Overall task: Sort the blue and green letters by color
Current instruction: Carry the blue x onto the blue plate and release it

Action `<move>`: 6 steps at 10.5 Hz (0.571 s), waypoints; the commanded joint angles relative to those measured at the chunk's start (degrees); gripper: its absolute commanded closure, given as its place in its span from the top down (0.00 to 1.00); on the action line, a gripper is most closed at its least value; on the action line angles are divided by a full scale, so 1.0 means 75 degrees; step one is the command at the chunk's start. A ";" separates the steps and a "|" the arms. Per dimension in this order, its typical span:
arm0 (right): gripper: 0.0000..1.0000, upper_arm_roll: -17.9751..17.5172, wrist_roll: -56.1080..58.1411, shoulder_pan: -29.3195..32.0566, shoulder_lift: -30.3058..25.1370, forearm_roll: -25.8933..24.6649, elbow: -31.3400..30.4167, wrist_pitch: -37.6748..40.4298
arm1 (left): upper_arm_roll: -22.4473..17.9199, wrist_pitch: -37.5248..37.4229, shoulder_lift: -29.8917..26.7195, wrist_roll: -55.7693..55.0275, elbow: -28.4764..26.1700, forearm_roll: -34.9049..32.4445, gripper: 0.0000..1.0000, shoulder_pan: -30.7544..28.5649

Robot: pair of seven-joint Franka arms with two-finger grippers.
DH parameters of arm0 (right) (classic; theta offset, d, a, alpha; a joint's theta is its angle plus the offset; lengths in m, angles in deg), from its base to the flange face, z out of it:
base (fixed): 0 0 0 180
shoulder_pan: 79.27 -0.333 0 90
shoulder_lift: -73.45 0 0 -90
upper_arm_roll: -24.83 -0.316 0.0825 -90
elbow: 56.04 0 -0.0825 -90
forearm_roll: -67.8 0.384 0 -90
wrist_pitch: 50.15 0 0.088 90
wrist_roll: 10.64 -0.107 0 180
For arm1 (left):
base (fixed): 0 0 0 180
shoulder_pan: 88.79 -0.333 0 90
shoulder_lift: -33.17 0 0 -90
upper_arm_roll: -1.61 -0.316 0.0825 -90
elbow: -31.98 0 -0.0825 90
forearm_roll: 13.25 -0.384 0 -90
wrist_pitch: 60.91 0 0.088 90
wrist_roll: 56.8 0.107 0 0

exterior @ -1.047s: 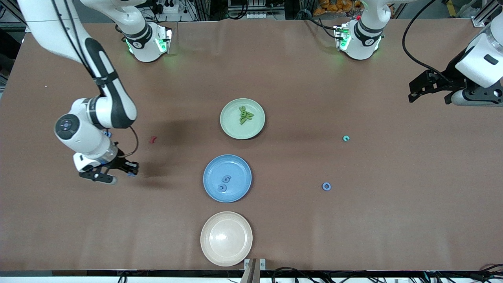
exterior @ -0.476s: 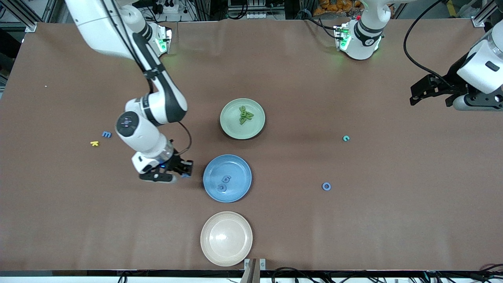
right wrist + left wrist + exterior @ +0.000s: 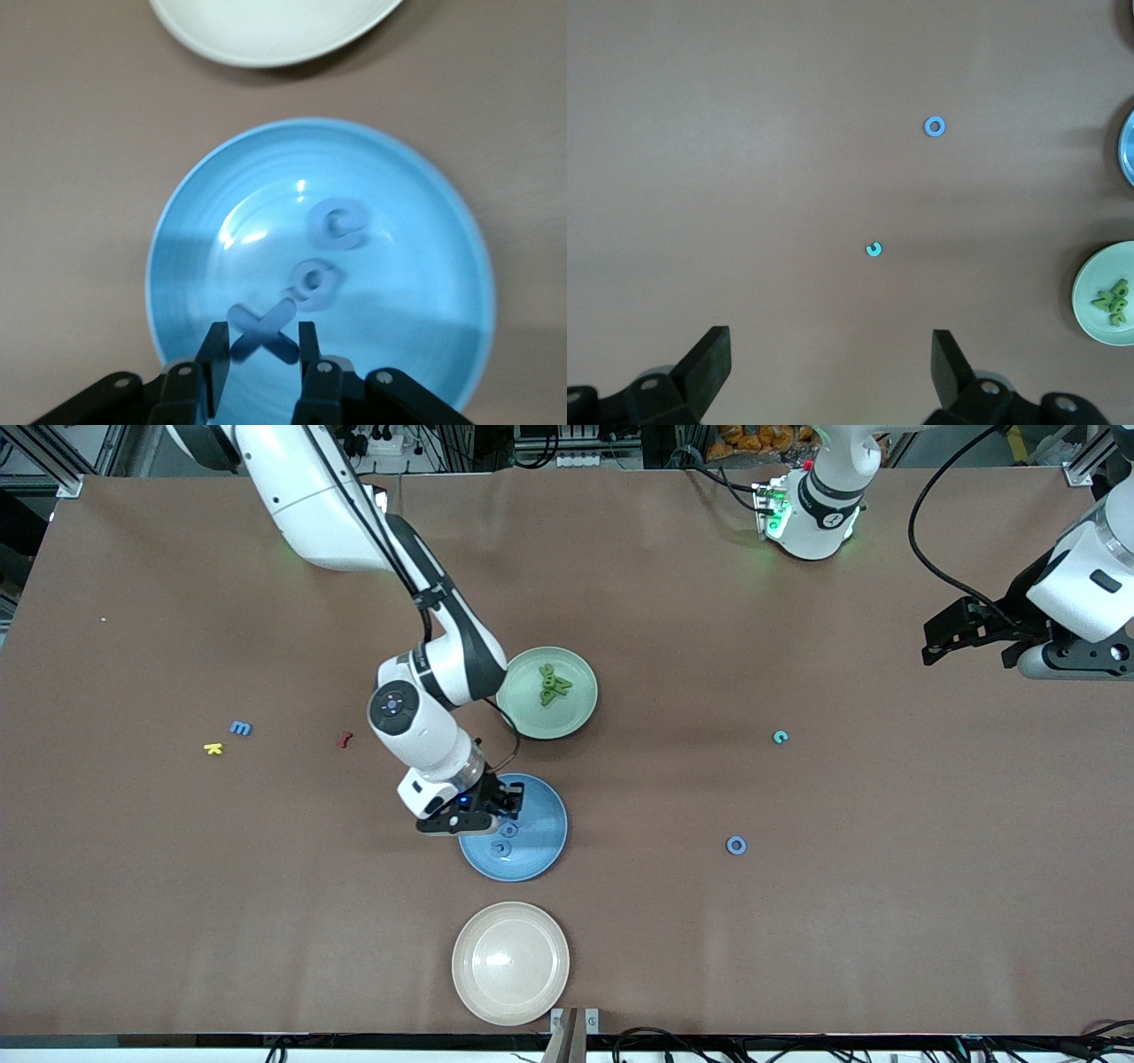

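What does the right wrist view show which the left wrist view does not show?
Only the right wrist view shows the right gripper over the blue plate, a blue X letter between its fingers, two blue letters lying in the plate, and the cream plate.

Only the left wrist view shows the open left gripper, the teal C letter, the blue ring letter and the green plate with green letters.

Both show the brown table and part of the blue plate.

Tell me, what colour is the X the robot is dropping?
Blue X, clearest in the right wrist view.
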State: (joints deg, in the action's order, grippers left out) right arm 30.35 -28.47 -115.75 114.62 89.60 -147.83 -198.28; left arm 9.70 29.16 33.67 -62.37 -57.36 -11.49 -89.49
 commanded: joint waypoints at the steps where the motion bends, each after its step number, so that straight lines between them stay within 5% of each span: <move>1: 1.00 0.0132 0.0022 -0.0315 0.0171 0.0305 0.0204 -0.0031 | 0.0022 0.0013 -0.0019 0.0180 -0.0018 -0.0048 1.00 -0.0036; 6: 1.00 0.0132 0.0197 0.0246 -0.0530 0.0223 -0.0800 0.0052 | 0.0034 0.0095 -0.0019 0.0180 0.0006 -0.0060 1.00 -0.0001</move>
State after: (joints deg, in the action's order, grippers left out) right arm 31.60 -28.43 -116.33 115.31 90.50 -147.76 -198.37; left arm 9.71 29.23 33.72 -62.37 -57.37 -11.49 -89.49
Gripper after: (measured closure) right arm 0.000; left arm 0.000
